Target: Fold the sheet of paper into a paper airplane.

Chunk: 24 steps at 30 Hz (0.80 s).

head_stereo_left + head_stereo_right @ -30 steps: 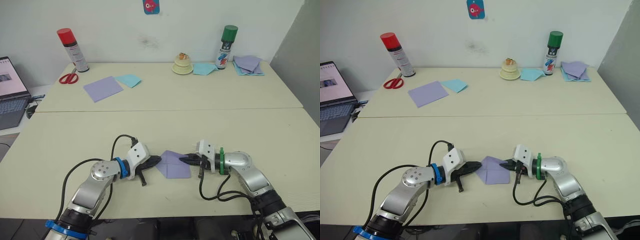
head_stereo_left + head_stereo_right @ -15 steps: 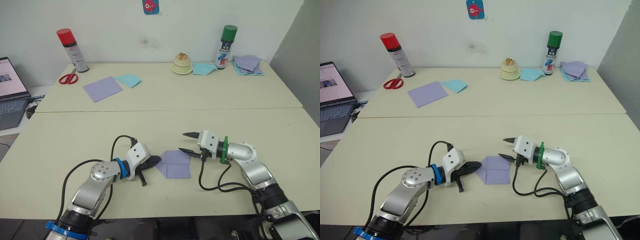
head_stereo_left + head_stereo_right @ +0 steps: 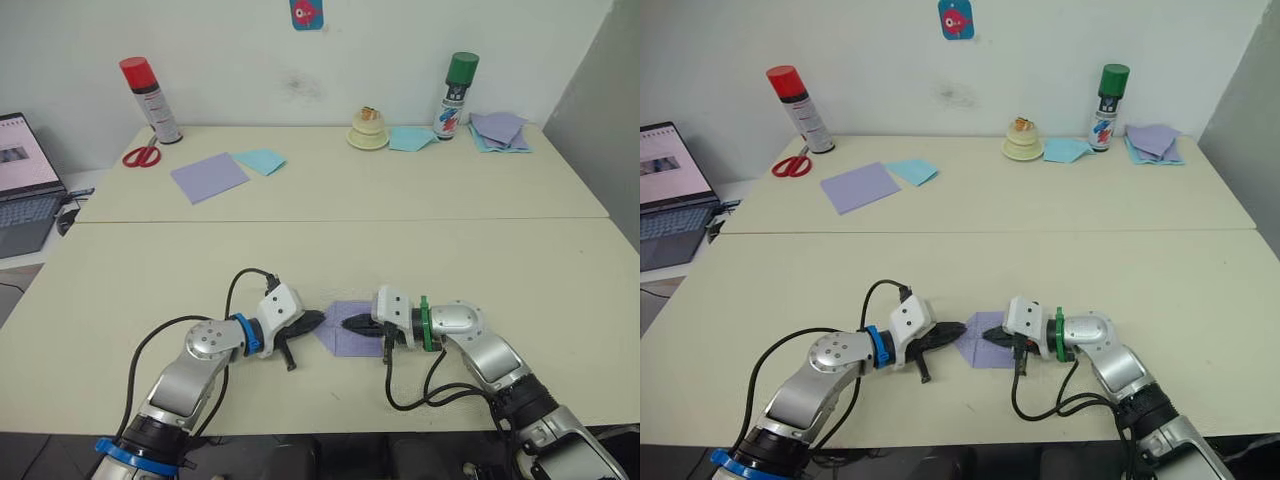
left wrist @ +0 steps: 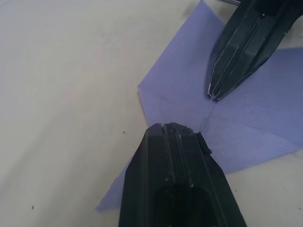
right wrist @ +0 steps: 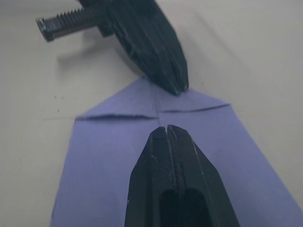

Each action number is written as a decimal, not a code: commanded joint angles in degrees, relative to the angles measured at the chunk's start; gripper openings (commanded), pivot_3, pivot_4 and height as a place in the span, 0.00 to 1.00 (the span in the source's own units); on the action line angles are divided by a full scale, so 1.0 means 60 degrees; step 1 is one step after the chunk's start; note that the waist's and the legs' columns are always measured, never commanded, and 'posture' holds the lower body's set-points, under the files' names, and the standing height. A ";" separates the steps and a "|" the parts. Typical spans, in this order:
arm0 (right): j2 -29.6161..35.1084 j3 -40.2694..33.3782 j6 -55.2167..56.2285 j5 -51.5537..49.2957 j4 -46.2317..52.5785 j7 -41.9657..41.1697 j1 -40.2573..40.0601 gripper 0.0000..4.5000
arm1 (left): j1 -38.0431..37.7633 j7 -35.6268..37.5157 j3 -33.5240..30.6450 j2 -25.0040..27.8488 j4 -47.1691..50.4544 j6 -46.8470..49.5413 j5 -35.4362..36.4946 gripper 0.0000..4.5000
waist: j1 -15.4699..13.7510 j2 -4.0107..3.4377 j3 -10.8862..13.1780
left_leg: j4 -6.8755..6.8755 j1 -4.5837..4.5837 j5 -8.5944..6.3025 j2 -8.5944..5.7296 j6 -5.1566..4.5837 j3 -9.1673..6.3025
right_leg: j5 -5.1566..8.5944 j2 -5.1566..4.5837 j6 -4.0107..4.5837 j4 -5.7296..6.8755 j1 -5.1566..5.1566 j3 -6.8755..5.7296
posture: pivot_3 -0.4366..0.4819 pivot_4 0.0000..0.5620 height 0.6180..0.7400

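The sheet of paper (image 3: 350,328) lies flat on the near half of the table (image 3: 330,250), between the two arms, already folded to a point that faces the robot's left. The left gripper (image 3: 318,320), fingers closed together with nothing between them, presses down on that point. The right gripper (image 3: 347,323), likewise closed and empty, rests its tip on the centre crease. This arrangement appears intended to pin the nose while the crease is pressed flat; the airplane looks at an early stage.

The head views establish the layout and the unused supplies at the far edge: a lavender square (image 3: 207,177), scissors (image 3: 140,156) and two spray cans. The wrist views add detail: the two diagonal flaps (image 5: 118,111) meeting along the centre line, and both tips nearly touching there.
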State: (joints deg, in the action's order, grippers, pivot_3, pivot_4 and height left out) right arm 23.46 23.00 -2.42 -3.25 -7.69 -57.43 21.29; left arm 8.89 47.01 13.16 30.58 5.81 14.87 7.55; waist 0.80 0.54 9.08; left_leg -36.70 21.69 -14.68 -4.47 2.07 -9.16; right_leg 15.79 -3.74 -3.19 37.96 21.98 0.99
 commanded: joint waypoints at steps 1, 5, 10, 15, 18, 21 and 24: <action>0.0478 0.0077 -0.0331 0.0406 -0.0018 -0.0130 -0.0155 0.00 | -0.0174 -0.0048 0.0307 0.0049 -0.0363 0.0375 -0.0349 0.00 | -0.0031 -0.0006 -0.0006 | 0.0000 0.0000 0.0000 0.0000 0.0000 -0.0002 | 0.0000 0.0000 0.0000 -0.0002 0.0002 -0.0002 | 0.48 0.27 1.00; 0.1138 -0.0531 -0.0864 0.0112 0.0181 0.0116 -0.0651 0.00 | -0.0148 -0.0057 0.0339 0.0043 -0.0378 0.0382 -0.0338 0.00 | -0.0117 -0.0009 -0.0023 | 0.0000 -0.0004 -0.0001 -0.0002 -0.0001 -0.0002 | 0.0001 -0.0002 -0.0002 -0.0015 0.0000 -0.0003 | 0.48 0.27 1.00; 0.1891 -0.1246 -0.1114 -0.0366 0.0711 -0.0011 -0.1267 0.00 | -0.0087 -0.0037 0.0351 -0.0011 -0.0416 0.0432 -0.0254 0.00 | -0.0126 -0.0018 -0.0030 | 0.0000 -0.0020 -0.0002 -0.0001 -0.0002 -0.0001 | 0.0003 -0.0005 -0.0005 -0.0020 -0.0058 -0.0003 | 0.48 0.27 1.00; 0.1737 -0.1872 -0.0361 -0.1529 0.2257 -0.0363 -0.1482 0.00 | 0.0025 0.0048 0.0420 0.0015 -0.0586 0.0306 -0.0312 0.00 | -0.0122 -0.0024 -0.0024 | 0.0014 -0.0044 -0.0003 0.0002 -0.0003 -0.0002 | 0.0029 -0.0040 -0.0046 -0.0040 -0.0095 -0.0005 | 0.48 0.27 1.00; 0.1263 -0.1792 -0.0530 -0.1872 0.2890 -0.0253 -0.1276 0.00 | 0.0079 0.0055 0.0386 -0.0018 -0.0638 0.0283 -0.0272 0.00 | -0.0117 -0.0028 -0.0021 | 0.0020 -0.0044 -0.0003 0.0007 -0.0003 -0.0002 | 0.0030 -0.0040 -0.0047 -0.0040 -0.0090 -0.0005 | 0.48 0.27 1.00; 0.0837 -0.1385 -0.0798 -0.1517 0.2780 0.0037 -0.1115 0.00 | 0.0115 0.0089 0.0415 -0.0012 -0.0665 0.0208 -0.0285 0.00 | -0.0124 -0.0023 -0.0022 | 0.0021 -0.0045 -0.0003 0.0004 -0.0002 -0.0004 | 0.0030 -0.0039 -0.0048 -0.0040 -0.0090 -0.0008 | 0.48 0.27 1.00; 0.0539 -0.0809 -0.0629 -0.0506 0.1687 0.0500 -0.0795 0.00 | 0.0091 0.0099 0.0427 -0.0016 -0.0564 0.0208 -0.0253 0.00 | -0.0134 -0.0022 -0.0022 | 0.0025 -0.0044 -0.0003 0.0001 -0.0002 -0.0008 | 0.0028 -0.0039 -0.0044 -0.0046 -0.0087 -0.0011 | 0.48 0.27 1.00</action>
State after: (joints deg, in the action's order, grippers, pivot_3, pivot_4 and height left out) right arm 27.05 16.95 -6.80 -9.18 5.25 -56.21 15.62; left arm 10.50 47.30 14.29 30.19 4.17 14.61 7.56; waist 0.00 0.41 8.95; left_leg -36.49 21.40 -14.70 -4.49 2.06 -9.18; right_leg 15.96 -3.98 -3.44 37.68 21.46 0.94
